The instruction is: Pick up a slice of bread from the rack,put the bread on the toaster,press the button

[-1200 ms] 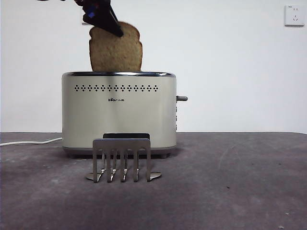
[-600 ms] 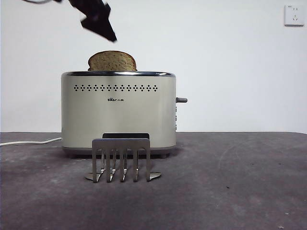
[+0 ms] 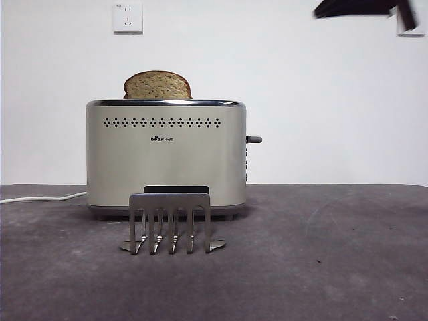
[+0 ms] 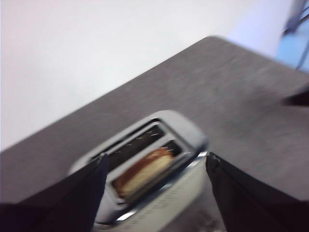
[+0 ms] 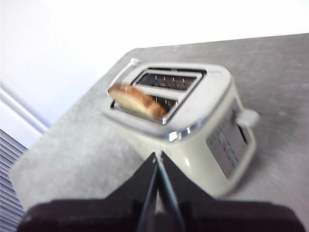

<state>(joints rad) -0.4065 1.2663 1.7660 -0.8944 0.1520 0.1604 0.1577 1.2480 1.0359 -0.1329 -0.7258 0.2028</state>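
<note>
The slice of bread (image 3: 157, 85) stands in a slot of the cream toaster (image 3: 166, 157), only its domed top showing above the chrome rim. The steel rack (image 3: 170, 221) stands bare in front of the toaster. My left gripper (image 4: 155, 159) is open and empty, high above the toaster (image 4: 193, 145) and the bread (image 4: 145, 171), and out of the front view. My right gripper (image 5: 157, 157) is shut and empty, above and beside the toaster (image 5: 207, 121) on its lever side; it shows as a black tip (image 3: 354, 8) at the top right. The bread (image 5: 137, 100) sits in the near slot there.
The toaster's lever (image 3: 254, 139) sticks out of its right side, also seen in the right wrist view (image 5: 248, 117). A white cord (image 3: 40, 198) runs off to the left. A wall socket (image 3: 128, 18) is behind. The dark table (image 3: 321, 267) stretches to the right.
The left gripper let go of the bread, which dropped deep into the slot, then rose out of the front view. The right arm's tip came in at the top right.
</note>
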